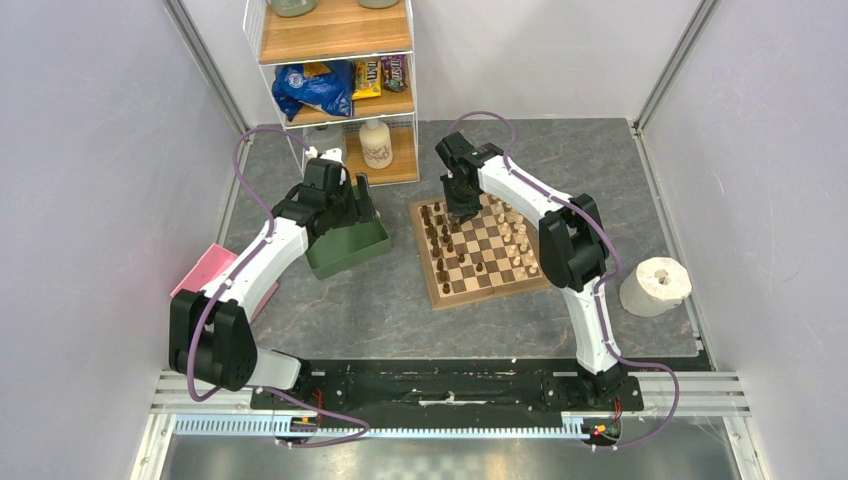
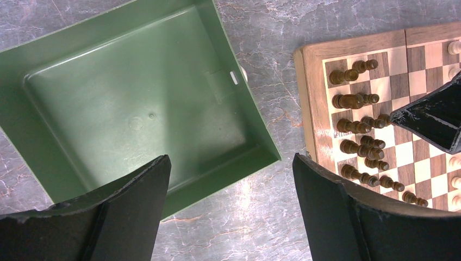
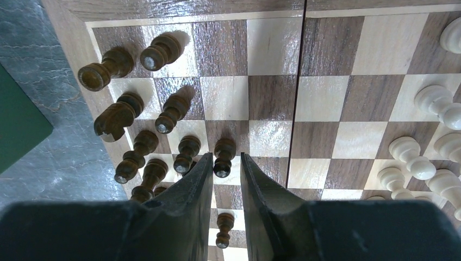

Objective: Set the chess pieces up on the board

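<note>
The board (image 1: 440,292) lies right of centre, with dark chess pieces (image 1: 440,240) on its left files and pale ones (image 1: 515,245) on its right. My right gripper (image 1: 462,215) hangs over the board's far left part. In the right wrist view its gripper (image 3: 226,157) stands narrowly open. Its fingertips flank a standing dark pawn (image 3: 223,155), and a slim gap shows on the right side. More dark pieces (image 3: 163,111) stand to the left, pale ones (image 3: 413,157) to the right. My left gripper (image 2: 231,163) is wide open and empty above the green tray (image 2: 125,103).
The green tray (image 1: 345,250) sits left of the board and holds nothing. A shelf unit (image 1: 340,80) with snacks and a white bottle (image 1: 376,145) stands at the back. A paper roll (image 1: 655,285) lies right of the board, and a pink object (image 1: 205,270) at the left wall.
</note>
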Robot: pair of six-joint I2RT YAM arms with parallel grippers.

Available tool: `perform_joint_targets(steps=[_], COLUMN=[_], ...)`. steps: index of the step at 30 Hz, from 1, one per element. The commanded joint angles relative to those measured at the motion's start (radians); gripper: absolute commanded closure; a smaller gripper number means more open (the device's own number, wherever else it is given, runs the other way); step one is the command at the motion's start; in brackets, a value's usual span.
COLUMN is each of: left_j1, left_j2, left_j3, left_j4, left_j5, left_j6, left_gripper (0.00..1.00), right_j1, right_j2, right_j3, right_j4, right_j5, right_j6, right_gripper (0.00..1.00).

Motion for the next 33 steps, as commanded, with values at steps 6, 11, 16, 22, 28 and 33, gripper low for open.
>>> perform_joint_targets(steps=[6, 11, 16, 22, 28, 33], left_j1=[0.005, 0.005, 0.005, 0.005, 0.004, 0.004], left_j2=[-0.009, -0.015, -0.017, -0.013, -0.024, -0.024], left_j3=[0.028, 0.023, 0.022, 0.018, 0.015, 0.012], left_j4=[0.023, 0.023, 0.025, 0.032, 0.034, 0.037], left_j5=[0.009, 0.006, 0.006, 0.016, 0.016, 0.022], left_j6=[-0.004, -0.005, -0.008, -0.014, -0.016, -0.018], left_gripper=[0.10, 0.10, 0.10, 0.10, 0.10, 0.10], right_j1=[0.002, 0.003, 0.003, 0.025, 0.101, 0.151], right_j2=[0.008, -0.022, -0.123, -0.247, -0.309, -0.308], right_j3=[-0.018, -0.034, -0.090, -0.176, -0.275, -0.342], right_j4=[0.008, 0.007, 0.013, 0.014, 0.019, 0.051], right_j5=[-0.007, -0.006, 0.004, -0.006, -0.006, -0.011], right_j6=[0.003, 0.001, 0.000, 0.006, 0.044, 0.084], right_gripper=[0.71, 0.86, 0.87, 0.87, 0.88, 0.88])
